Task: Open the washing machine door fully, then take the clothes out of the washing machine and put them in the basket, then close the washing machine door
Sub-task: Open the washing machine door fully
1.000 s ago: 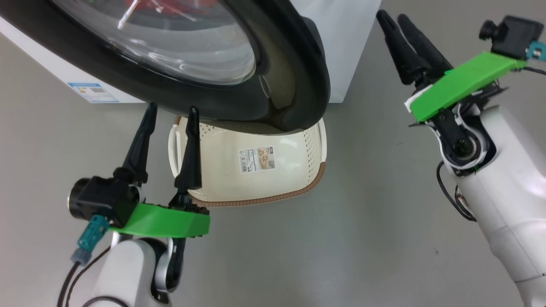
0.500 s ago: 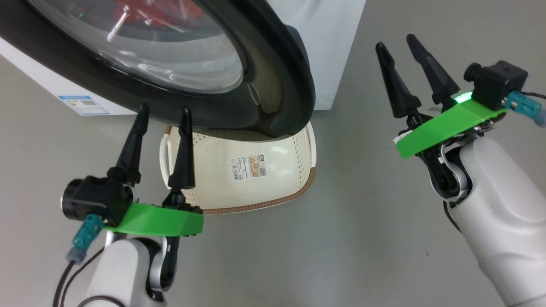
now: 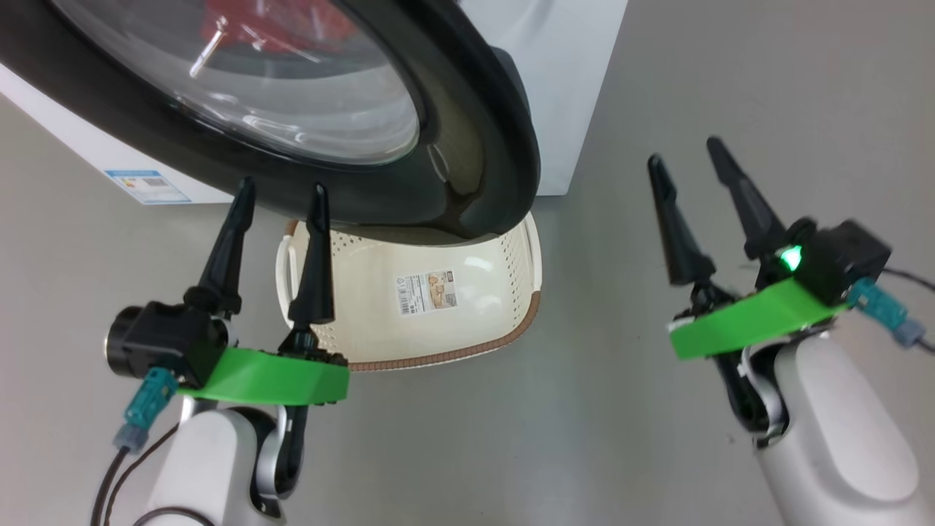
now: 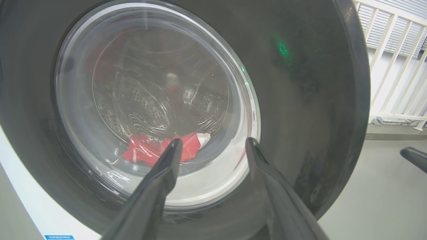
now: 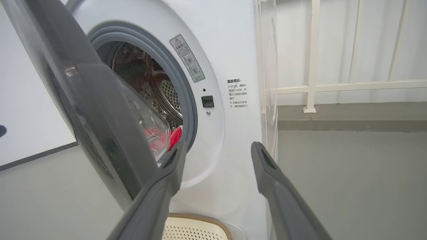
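Note:
The washing machine door [image 3: 475,146] stands partly open, its black rim hanging over the basket [image 3: 467,349] on the floor. Red clothes [image 3: 277,29] show through the glass and lie in the drum [image 4: 143,151]. The right wrist view looks into the gap between the door [image 5: 86,110] and the white washing machine [image 5: 230,133], with the clothes [image 5: 175,135] inside. My left gripper [image 3: 281,186] is open, fingertips just below the door's lower rim, empty [image 4: 214,140]. To the right of the door, my right gripper [image 3: 682,150] is open over bare floor, holding nothing [image 5: 219,145].
The basket holds nothing but a paper label on its base. A white railing [image 5: 313,66] runs along a low ledge to the right of the machine. Grey floor spreads in front and to the right. A fingertip of the right gripper [image 4: 413,156] pokes into the left wrist view.
My right gripper has drawn back and down from beside the door's right edge, staying open. The head camera shifted slightly. The left gripper and the door have kept their places.

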`<state>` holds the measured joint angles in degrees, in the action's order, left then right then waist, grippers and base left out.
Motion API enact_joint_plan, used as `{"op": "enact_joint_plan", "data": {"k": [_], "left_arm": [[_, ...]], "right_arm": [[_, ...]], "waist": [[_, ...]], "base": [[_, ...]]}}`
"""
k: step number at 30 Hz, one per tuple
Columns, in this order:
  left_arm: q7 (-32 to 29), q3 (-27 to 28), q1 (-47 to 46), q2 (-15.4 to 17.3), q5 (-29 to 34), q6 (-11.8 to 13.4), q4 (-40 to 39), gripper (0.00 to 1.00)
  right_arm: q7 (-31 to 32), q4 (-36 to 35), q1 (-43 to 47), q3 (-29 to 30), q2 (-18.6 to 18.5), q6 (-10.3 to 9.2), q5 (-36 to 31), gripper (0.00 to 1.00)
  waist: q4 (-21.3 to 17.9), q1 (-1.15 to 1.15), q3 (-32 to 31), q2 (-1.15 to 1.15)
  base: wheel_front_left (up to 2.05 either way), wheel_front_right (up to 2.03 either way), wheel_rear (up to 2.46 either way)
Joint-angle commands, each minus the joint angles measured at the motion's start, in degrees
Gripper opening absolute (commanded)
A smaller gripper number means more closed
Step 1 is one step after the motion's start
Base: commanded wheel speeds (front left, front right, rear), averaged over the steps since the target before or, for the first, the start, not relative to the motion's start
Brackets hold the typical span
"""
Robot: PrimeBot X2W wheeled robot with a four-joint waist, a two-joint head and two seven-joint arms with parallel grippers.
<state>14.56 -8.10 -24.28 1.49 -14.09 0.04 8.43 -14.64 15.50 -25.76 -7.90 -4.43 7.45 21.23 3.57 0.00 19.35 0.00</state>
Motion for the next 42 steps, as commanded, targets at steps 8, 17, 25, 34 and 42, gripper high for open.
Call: {"op": "enact_joint_plan", "data": {"k": [8, 17, 25, 34, 42], "left_arm": [[0.4, 1.3, 0.8, 1.4, 0.4, 0.4, -1.5, 1.00], [0.4, 1.2, 1.4, 1.4, 0.3, 0.5, -1.1, 1.00], [0.4, 0.9, 2.0, 1.4, 0.4, 0.7, -1.7, 1.00], [0.4, 0.8, 2.8, 1.4, 0.5, 0.7, -1.6, 1.00], [0.4, 0.6, 2.7, 1.4, 0.4, 0.9, -1.8, 1.00]], "right_arm": [[-0.4, -4.5, 4.8, -1.1, 1.5, 0.03, -2.9, 1.00], [-0.4, -5.9, 7.2, 0.2, 1.5, 0.03, -2.9, 1.00], [-0.4, -6.4, 7.5, -0.1, 1.5, 0.03, -1.0, 1.00], [-0.4, -6.5, 7.8, -1.3, 1.6, 0.03, -1.9, 0.40], [-0.4, -4.3, 3.9, -6.0, 1.6, 0.03, 5.6, 0.00]], "waist": [[-0.2, 0.00, -0.2, 0.00], [-0.1, 0.00, -0.7, 0.00], [-0.1, 0.00, -0.9, 0.00], [0.0, 0.00, -1.2, 0.00], [0.2, 0.00, -0.4, 0.00]], "base": [[0.00, 0.00, 0.00], [0.00, 0.00, 0.00], [0.00, 0.00, 0.00], [0.00, 0.00, 0.00], [0.00, 0.00, 0.00]]}}
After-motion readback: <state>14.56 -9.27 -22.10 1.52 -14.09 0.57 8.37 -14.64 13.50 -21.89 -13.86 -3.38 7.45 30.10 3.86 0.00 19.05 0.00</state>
